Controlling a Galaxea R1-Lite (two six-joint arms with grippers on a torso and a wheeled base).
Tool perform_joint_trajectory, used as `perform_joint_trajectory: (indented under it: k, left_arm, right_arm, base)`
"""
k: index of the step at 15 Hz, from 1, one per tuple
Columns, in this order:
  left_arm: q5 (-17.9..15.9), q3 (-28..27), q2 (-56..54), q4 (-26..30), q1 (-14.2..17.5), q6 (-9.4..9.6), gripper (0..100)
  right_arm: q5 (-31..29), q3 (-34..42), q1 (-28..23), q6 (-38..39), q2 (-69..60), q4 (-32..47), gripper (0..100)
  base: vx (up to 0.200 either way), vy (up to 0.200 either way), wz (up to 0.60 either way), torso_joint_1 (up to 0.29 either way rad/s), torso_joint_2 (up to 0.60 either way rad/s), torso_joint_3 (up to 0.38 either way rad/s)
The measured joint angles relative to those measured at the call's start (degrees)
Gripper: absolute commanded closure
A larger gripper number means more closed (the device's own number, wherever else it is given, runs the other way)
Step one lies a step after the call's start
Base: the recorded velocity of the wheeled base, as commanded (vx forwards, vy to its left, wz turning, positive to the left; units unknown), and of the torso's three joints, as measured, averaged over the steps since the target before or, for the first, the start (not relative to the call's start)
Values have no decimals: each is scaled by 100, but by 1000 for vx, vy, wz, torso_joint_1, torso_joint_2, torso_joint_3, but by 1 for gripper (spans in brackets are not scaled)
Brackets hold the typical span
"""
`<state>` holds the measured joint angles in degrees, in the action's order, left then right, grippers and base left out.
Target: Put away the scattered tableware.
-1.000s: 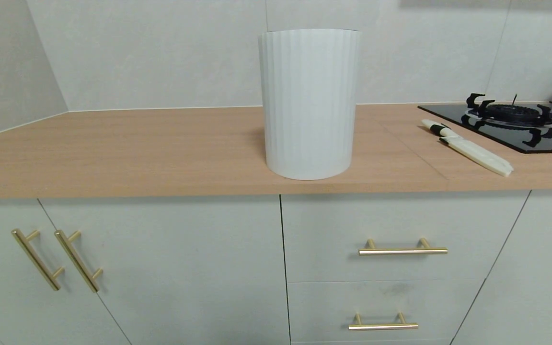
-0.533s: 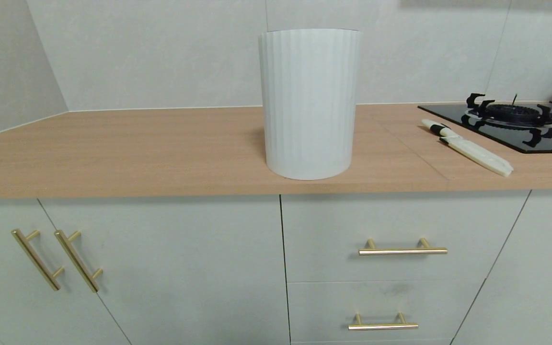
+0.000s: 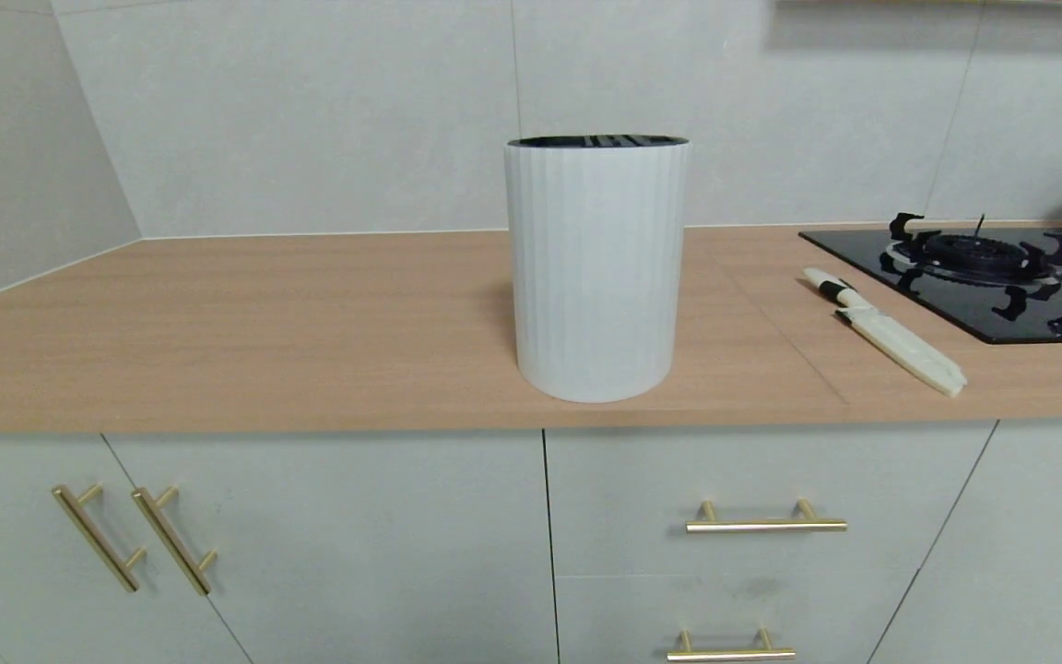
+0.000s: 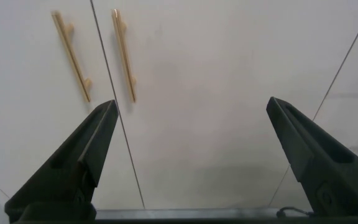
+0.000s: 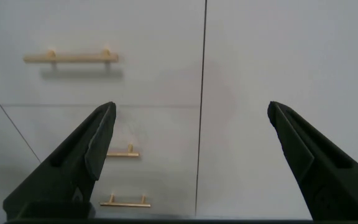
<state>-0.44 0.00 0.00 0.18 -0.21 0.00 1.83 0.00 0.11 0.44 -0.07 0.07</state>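
Observation:
A knife (image 3: 883, 328) with a cream blade and a white-and-black handle lies flat on the wooden counter (image 3: 264, 341), right of centre and beside the hob. A tall white ribbed knife holder (image 3: 596, 269) with a black slotted top stands upright near the counter's front edge, left of the knife. My left gripper (image 4: 191, 112) is open in front of the white cupboard doors, below the counter, with nothing between its fingers. My right gripper (image 5: 191, 115) is open too, facing the drawer fronts, and holds nothing.
A black glass hob (image 3: 983, 267) with a gas burner sits at the counter's far right. Tiled walls close the back and left side. Below are cupboard doors with slanted brass handles (image 3: 171, 539) and drawers with brass handles (image 3: 766, 524). The counter's left half is bare wood.
The head camera has risen: the whole picture has slid downward and the holder's black slotted top now shows. The knife and holder have not moved on the counter.

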Motion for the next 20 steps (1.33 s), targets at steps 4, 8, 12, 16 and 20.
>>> perform_joint_trajectory:
  k: [4,8,12,16,20]
  left_arm:
    - [0,0,0,0,-1,0,0]
    - [0,0,0,0,2,0,0]
    - [0,0,0,0,2,0,0]
    - [0,0,0,-2,2,0,0]
    - [0,0,0,0,2,-2,0]
  right_arm:
    - [0,0,5,0,0,2,0]
    - [-2,0,2,0,0,2,0]
    - [-2,0,0,0,0,2,0]
    - [0,0,5,0,0,2,0]
    - [-2,0,5,0,0,2,0]
  base:
    - [0,0,0,179,-471,-288]
    - [0,0,0,198,-476,-281]
    - [0,0,0,215,-491,-278]
    - [0,0,0,233,-514,-283]
    - [0,0,0,250,-542,-293]
